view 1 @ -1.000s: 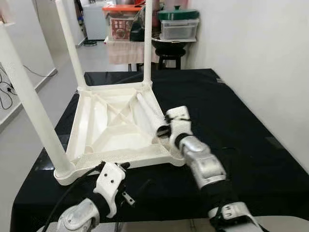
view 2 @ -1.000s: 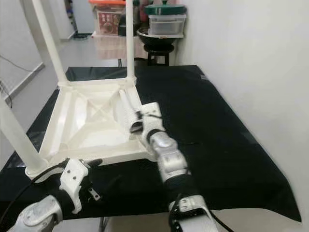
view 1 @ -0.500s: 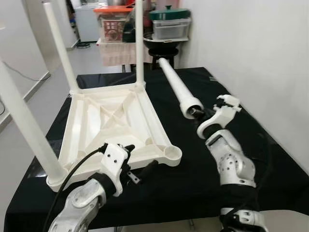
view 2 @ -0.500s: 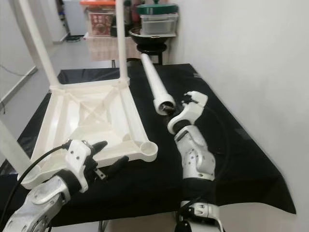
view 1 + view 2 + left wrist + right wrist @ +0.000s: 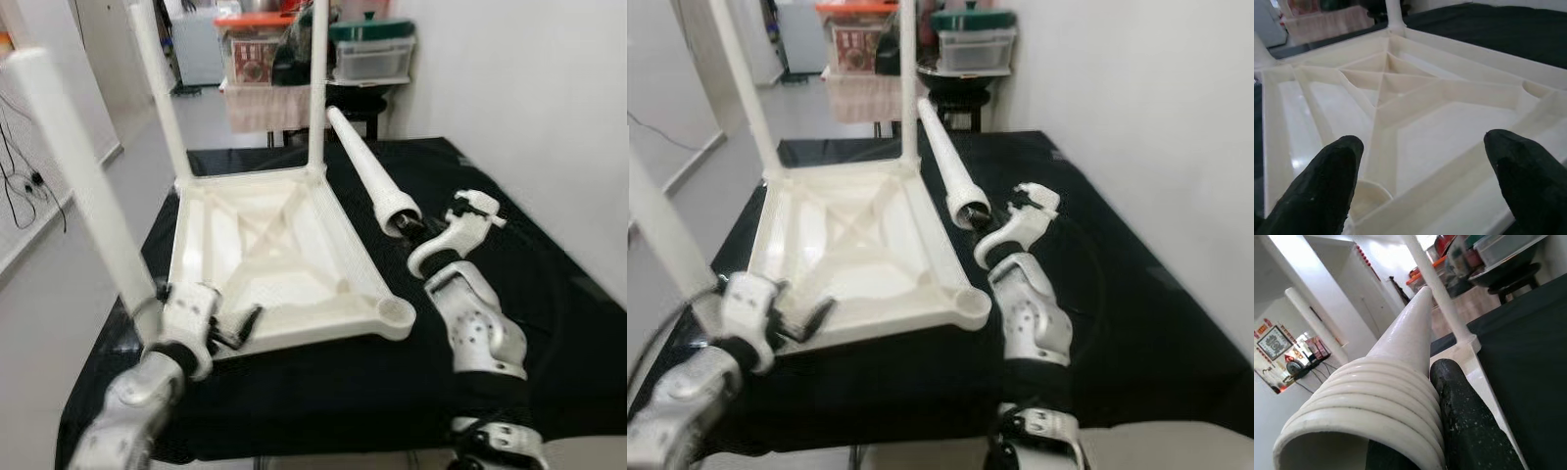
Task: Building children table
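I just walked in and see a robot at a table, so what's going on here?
The robot is assembling a white plastic children's table, which lies upside down on a black-covered table with three legs already standing up. Its right tool holds the fourth leg by its ribbed end, raised beside the frame. The near right corner socket is unfilled. The left tool is open at the frame's near edge.

Lifted the loose leg [image 5: 370, 176] out of the upturned table top [image 5: 274, 255] with right gripper [image 5: 419, 227]; now held over the black table's [image 5: 549, 323] right side.
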Available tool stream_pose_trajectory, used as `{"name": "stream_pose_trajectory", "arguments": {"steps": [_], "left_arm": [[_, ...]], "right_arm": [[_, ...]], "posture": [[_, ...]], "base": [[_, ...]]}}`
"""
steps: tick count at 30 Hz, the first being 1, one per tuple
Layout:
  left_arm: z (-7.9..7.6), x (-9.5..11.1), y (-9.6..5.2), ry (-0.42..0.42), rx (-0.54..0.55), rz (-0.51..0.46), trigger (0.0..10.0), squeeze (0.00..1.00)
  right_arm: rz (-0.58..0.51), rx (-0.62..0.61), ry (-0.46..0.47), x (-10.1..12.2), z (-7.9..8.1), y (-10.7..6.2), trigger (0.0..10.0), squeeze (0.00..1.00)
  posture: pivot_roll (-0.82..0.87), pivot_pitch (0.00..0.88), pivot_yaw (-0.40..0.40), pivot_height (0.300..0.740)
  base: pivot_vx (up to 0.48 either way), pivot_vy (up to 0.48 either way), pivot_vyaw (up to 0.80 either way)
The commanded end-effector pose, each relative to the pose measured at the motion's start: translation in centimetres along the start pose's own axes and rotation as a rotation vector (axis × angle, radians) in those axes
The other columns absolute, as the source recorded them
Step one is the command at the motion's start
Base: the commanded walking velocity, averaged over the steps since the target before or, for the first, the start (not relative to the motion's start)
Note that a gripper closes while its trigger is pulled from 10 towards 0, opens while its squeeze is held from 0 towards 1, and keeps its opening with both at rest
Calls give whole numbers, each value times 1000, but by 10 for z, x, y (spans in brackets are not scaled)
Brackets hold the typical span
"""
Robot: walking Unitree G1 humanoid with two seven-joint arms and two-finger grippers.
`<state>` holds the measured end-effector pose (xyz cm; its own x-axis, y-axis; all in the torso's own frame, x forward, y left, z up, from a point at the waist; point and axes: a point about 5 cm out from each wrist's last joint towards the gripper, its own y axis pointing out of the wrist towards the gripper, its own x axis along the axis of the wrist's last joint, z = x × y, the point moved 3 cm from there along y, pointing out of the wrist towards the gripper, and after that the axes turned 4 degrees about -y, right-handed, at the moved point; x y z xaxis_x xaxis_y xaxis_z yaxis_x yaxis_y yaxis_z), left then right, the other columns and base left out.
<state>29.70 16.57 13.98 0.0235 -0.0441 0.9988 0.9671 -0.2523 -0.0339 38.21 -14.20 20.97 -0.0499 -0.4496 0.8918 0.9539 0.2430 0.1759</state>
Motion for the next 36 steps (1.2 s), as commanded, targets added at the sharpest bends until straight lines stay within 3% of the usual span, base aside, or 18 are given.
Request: {"name": "stream_pose_trajectory", "arguments": {"steps": [1, 4, 8, 13, 14, 17, 20, 23, 25, 26, 27, 28, 29, 30, 31, 36], "left_arm": [[12, 4, 0, 25, 60, -20, 10000, 0], [17, 7, 2, 41, 91, -31, 10000, 0], [6, 14, 5, 38, 45, -53, 10000, 0], [-14, 17, 7, 17, -50, -80, 10000, 0], [-25, 21, 8, -28, -107, -94, 10000, 0], [-31, 25, 8, -68, -142, -106, 10000, 0], [-40, 39, 11, -184, -218, -149, 10000, 0], [-42, 44, 12, -220, -236, -162, 10000, 0], [-46, 60, 14, -357, -302, -200, 10000, 0], [-46, 60, 14, -357, -302, -200, 10000, 0], [-48, 71, 16, -443, -351, -223, 10000, 0], [-48, 71, 16, -443, -351, -223, 10000, 0], [-51, 82, 18, -556, -429, -242, 10000, 0], [-51, 82, 18, -556, -429, -242, 10000, 0], [-57, 100, 22, -741, -574, -266, 10000, 0], [-59, 113, 21, -856, -680, -294, 10000, 0]], "right_arm": [[-23, -11, -6, 4, -4, -2, 10000, 0], [10, -2, -33, -2, -2, -3, 10000, 0], [15, -12, -39, -4, -3, -5, 10000, 0], [-2, -46, -35, -2, -8, -8, 10000, 0], [-20, -40, -16, 0, -5, -9, 10000, 0], [-33, -31, -2, 1, -3, -9, 10000, 0], [-85, 8, 75, 6, 3, -12, 10000, 0], [-95, 22, 94, 8, 5, -13, 10000, 0], [-135, 76, 178, 14, 8, -18, 10000, 0], [-135, 76, 178, 14, 8, -18, 10000, 0], [-177, 114, 221, 22, 8, -22, 10000, 0], [-177, 114, 221, 22, 8, -22, 10000, 0], [-234, 187, 291, 33, 8, -29, 10000, 0], [-234, 187, 291, 33, 8, -29, 10000, 0], [-300, 337, 333, 46, 15, -43, 10000, 0], [-305, 407, 331, 47, 20, -50, 10000, 0]], "posture": [[-35, 0, 8, 740], [-36, 0, 11, 740], [-41, 0, 15, 740], [-48, 0, 17, 740], [-51, 0, 16, 740], [-51, 0, 16, 740], [-51, 0, 14, 740], [-50, 0, 12, 740], [-53, 0, 12, 740], [-53, 0, 12, 740], [-53, 0, 12, 740], [-53, 0, 12, 740], [-59, 0, 14, 740], [-59, 0, 14, 740], [-63, 0, 13, 740], [-67, 0, 12, 740]], "base": [[0, 0, 0], [0, 0, -263], [0, 0, -783], [0, 0, -780], [0, 0, -781], [0, 0, -781], [0, 0, -485], [0, 0, 0], [0, 0, 0], [0, 0, 0], [0, 0, 0], [0, 0, 0], [0, 0, 0], [0, 0, 0], [0, 0, 0], [0, 0, 0]]}}
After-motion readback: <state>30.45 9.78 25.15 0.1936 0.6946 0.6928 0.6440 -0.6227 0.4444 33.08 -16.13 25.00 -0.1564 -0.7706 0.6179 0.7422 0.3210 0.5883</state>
